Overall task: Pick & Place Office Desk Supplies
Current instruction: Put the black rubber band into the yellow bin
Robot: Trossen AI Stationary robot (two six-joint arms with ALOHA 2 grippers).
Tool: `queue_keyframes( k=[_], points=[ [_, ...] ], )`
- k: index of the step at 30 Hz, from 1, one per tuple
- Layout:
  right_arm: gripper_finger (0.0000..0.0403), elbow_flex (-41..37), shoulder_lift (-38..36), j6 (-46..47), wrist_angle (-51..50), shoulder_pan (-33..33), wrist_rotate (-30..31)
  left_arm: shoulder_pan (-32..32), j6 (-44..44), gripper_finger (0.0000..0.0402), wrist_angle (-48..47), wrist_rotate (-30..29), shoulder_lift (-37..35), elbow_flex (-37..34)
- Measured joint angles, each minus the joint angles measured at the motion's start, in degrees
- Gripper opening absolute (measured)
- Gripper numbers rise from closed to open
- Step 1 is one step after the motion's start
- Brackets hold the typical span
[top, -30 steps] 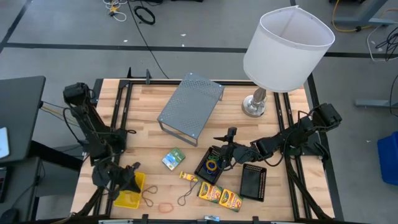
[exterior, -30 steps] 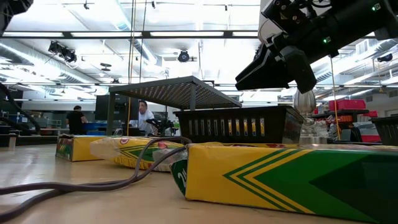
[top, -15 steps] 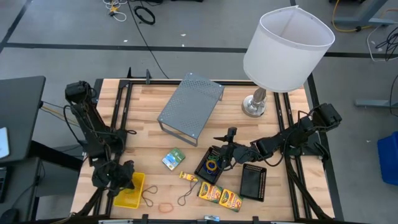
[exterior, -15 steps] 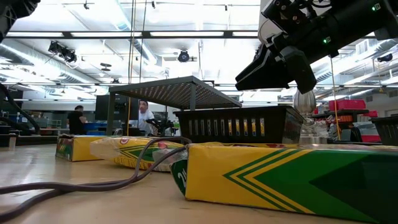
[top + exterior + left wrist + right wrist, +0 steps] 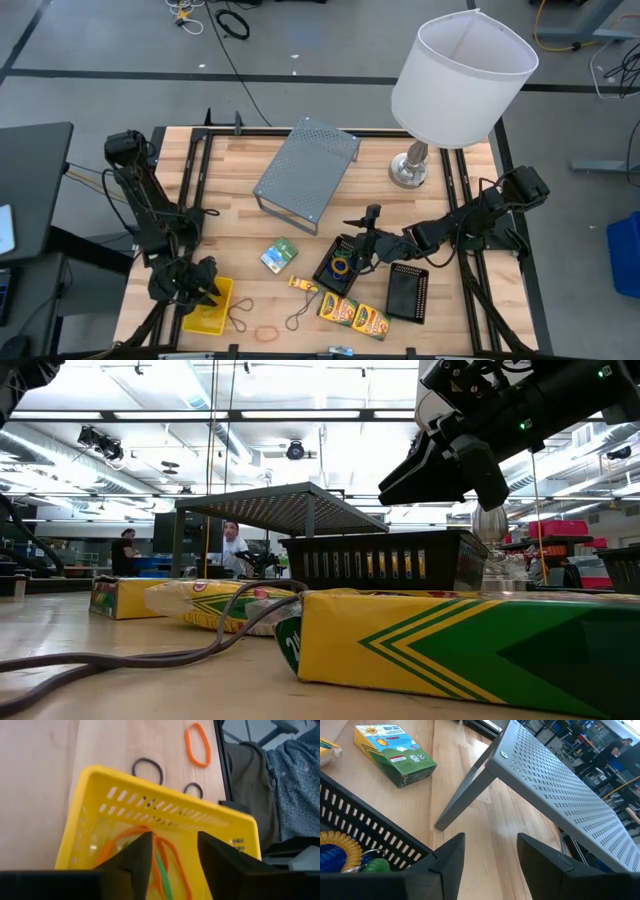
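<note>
My left gripper (image 5: pixel 203 290) hangs open over the yellow basket (image 5: pixel 208 308) at the table's near left corner. In the left wrist view, orange and green rubber bands (image 5: pixel 165 855) lie in the basket (image 5: pixel 150 820), seen past the gripper's fingers. Loose loops (image 5: pixel 240 318) (image 5: pixel 268 332) lie flat on the table just right of the basket. My right gripper (image 5: pixel 362 248) stands open above the far edge of a black mesh tray (image 5: pixel 340 265) that holds coloured bands (image 5: pixel 340 855). Crayon boxes (image 5: pixel 352 314) lie flat near the front edge.
A second black mesh tray (image 5: pixel 407 292) sits right of the first. A green-white packet (image 5: pixel 279 256) lies mid-table. A grey perforated riser (image 5: pixel 305 172) stands at the back, and a big white-shaded lamp (image 5: pixel 455 75) at the back right. A person's clothing (image 5: pixel 280 780) shows past the near edge.
My left gripper has rolled about its own axis over the yellow basket and drawn in a little toward the table's left edge. The right arm and the things on the table have kept still.
</note>
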Motion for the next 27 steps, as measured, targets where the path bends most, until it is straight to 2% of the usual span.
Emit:
queue_keyframes(
  k=[6, 9, 13, 19, 23, 27],
  points=[
    [0.0188, 0.0, 0.0, 0.0, 0.0, 0.0, 0.0, 0.2, 1.3, 0.0207, 1.4, -2.2, 0.0, 0.0],
    [0.0188, 0.0, 0.0, -0.1, 0.0, -0.1, 0.0, 1.5, 3.4, 0.0209, 2.0, -3.6, 0.0, 0.2],
    [0.0188, 0.0, 0.0, -0.2, 0.0, -0.7, 0.0, 4.2, 10.7, 0.0205, 1.3, -4.3, 0.0, 2.8],
    [0.0188, 0.0, 0.0, -0.2, 0.0, -1.4, 0.0, 10.0, 17.1, 0.0204, -8.7, -4.2, 0.8, 10.3],
    [0.0188, 0.0, 0.0, -0.2, 0.0, -1.4, 0.1, 13.6, 18.2, 0.0203, -17.8, -1.7, 3.8, 14.7],
    [0.0188, 0.0, 0.0, -0.2, -0.1, -1.4, 0.1, 17.6, 22.0, 0.0203, -19.1, 3.8, 8.5, 17.6]
  ],
)
